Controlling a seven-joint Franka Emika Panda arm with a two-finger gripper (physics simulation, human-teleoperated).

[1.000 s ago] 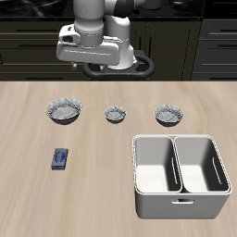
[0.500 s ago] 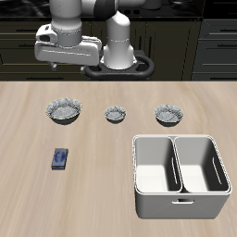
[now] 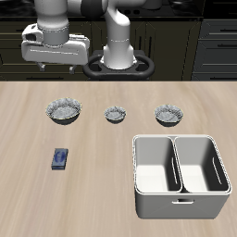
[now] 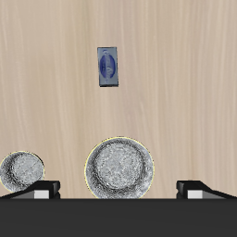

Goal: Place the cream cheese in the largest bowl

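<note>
The cream cheese (image 3: 60,159) lies flat on the bare table (image 3: 102,176), alone and untouched, nearer the front edge than any bowl; taking the table's middle as the dial centre in the exterior view, it sits at about eight o'clock. The largest bowl (image 3: 65,112) stands at roughly ten o'clock, just behind the box and well clear of it, so I judge the carry will be short, a lift and a small move back. Two smaller bowls (image 3: 115,115) (image 3: 168,115) line up with it toward two o'clock, and the white two-compartment bin (image 3: 180,175) fills the four o'clock side, out of the route. The arm hangs high over the back of the table above the big bowl's side, likely positioned to look down before descending. The wrist view gives what the exterior one cannot: the cream cheese (image 4: 108,66) with its darker label seen straight from above, the largest bowl (image 4: 119,168) empty inside, and the gripper (image 4: 118,188) with its two fingertips (image 4: 42,188) set wide apart, holding nothing. The exterior view alone shows the bin and the third bowl
</note>
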